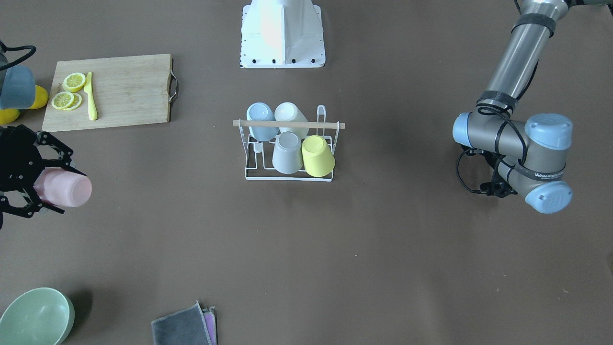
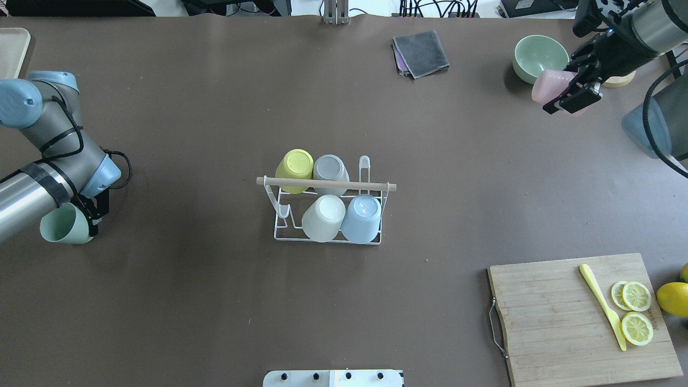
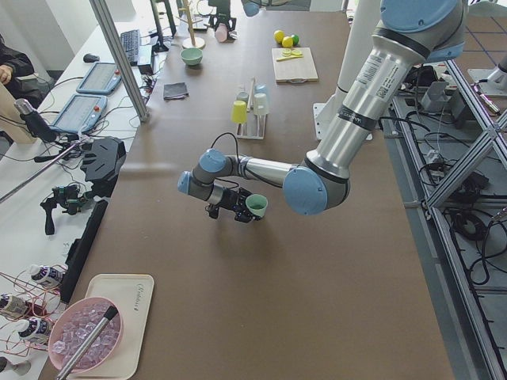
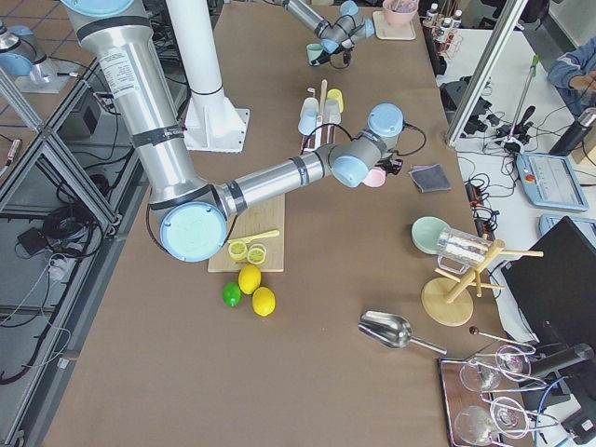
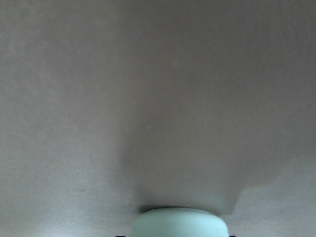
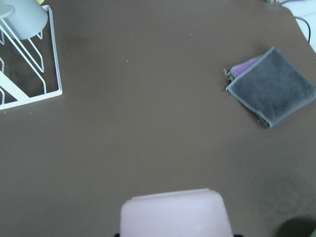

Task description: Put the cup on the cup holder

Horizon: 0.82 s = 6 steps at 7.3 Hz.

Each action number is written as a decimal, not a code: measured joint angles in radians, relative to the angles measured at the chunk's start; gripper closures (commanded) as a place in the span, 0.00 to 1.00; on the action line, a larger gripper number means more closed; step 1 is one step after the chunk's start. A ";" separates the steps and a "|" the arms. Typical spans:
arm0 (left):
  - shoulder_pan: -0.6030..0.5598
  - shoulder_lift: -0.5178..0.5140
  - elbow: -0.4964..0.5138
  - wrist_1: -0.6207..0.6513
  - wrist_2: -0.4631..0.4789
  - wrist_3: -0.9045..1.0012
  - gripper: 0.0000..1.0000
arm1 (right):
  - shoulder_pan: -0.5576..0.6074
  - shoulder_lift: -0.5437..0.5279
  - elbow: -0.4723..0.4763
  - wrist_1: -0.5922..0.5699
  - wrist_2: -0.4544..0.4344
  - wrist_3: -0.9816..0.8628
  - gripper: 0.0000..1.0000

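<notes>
I am holding the pink cup (image 2: 545, 86) on its side in my right gripper (image 2: 568, 85), fingers pinched across it near the rim, so that I can tip it mouth-down over a prong. On the overhead view, with twelve o'clock pointing away from me, it is hanging at about two o'clock from the cup holder (image 2: 277, 237), well apart from it and above the table. The holder is standing at the table's middle, already carrying a yellow cup (image 2: 296, 166), a grey cup (image 2: 330, 169), a white cup (image 2: 324, 216) and a blue cup (image 2: 363, 217), all upturned; I judge one bare prong at its eight o'clock corner and another at its one o'clock corner are waiting for cups. My left gripper (image 2: 86, 223) is clamping a green cup (image 3: 257, 206) at nine o'clock from the holder, also well apart. Just beyond the pink cup a green bowl (image 2: 540, 54) is sitting, a grey cloth (image 2: 422, 51) is lying at one o'clock, and a cutting board (image 2: 564, 322) at four o'clock.
</notes>
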 measured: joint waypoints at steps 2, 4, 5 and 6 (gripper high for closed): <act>-0.006 -0.006 -0.029 0.071 0.004 0.038 1.00 | -0.003 0.013 -0.011 0.263 0.003 0.174 1.00; -0.056 -0.010 -0.069 0.109 0.023 0.048 1.00 | -0.007 0.020 -0.013 0.477 0.000 0.345 1.00; -0.085 -0.025 -0.116 0.115 0.060 0.048 1.00 | -0.015 0.027 -0.013 0.574 -0.017 0.429 1.00; -0.104 -0.054 -0.173 0.119 0.120 0.049 1.00 | -0.033 0.037 -0.013 0.663 -0.057 0.516 1.00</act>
